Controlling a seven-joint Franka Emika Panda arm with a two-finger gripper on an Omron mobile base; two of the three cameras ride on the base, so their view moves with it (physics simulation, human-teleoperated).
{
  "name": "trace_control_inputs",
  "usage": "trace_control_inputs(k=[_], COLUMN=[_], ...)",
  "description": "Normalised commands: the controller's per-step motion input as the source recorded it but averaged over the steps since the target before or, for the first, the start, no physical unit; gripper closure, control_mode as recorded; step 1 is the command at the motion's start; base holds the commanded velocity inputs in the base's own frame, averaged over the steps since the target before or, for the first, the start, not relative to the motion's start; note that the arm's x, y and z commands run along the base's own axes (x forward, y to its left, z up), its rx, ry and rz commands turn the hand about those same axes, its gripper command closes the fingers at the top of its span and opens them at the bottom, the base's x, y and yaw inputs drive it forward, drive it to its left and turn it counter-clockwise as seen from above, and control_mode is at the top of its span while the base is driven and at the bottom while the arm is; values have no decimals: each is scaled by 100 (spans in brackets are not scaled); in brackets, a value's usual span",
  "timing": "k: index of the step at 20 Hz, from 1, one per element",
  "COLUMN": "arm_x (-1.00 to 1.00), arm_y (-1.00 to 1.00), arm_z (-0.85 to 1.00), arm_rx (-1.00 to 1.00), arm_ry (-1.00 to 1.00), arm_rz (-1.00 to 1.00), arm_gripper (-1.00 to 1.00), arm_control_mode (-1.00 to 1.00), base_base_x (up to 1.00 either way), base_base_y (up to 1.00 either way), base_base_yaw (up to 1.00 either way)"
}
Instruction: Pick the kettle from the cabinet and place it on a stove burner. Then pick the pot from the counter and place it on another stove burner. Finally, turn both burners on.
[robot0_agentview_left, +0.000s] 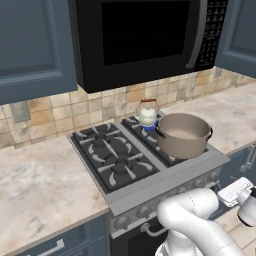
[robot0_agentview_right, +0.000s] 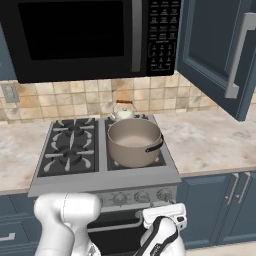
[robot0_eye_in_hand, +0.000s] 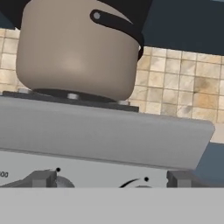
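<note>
A: We find the pot (robot0_agentview_right: 134, 141) on the front right stove burner (robot0_agentview_left: 172, 155) of the stove (robot0_agentview_left: 115, 160), wide, taupe-grey, pale inside, with a black loop handle on each side. Just behind it, on the rear right burner, stands the kettle (robot0_agentview_left: 147, 113), small and cream-white, its wire handle arched over the knobbed lid.

B: And around them?

A: We see the two left burners (robot0_agentview_right: 70, 145) bare. The black microwave (robot0_agentview_right: 90, 37) hangs directly above the cooktop; the cabinet (robot0_agentview_right: 220, 47) to its right stands with its door swung open over the counter (robot0_agentview_right: 215, 140).

B: What lies between the claw and the pot?

A: In the hand view, we look up from below at the pot's wall, with the stove's silver front edge and the knob panel (robot0_eye_in_hand: 105, 173) across the foreground.

B: And the gripper (robot0_eye_in_hand: 111, 181)?

A: We see its two dark fingertips (robot0_eye_in_hand: 41, 178) spread fully wide near the knobs, holding nothing.
</note>
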Motion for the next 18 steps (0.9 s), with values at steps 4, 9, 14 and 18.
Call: trace_control_inputs(k=[4, 9, 14, 18], arm_x=[14, 10, 9, 12], arm_y=[0, 0, 0, 0], arm_z=[6, 0, 0, 0], arm_rx=[0, 0, 0, 0], arm_ry=[4, 4, 2, 2], arm_rz=[0, 0, 0, 0], arm_gripper=[-100, -100, -100, -100], arm_control_mode=[-100, -100, -100, -100], base_base_x=[0, 0, 0, 0], base_base_y=[0, 0, 0, 0], base_base_yaw=[0, 0, 0, 0])
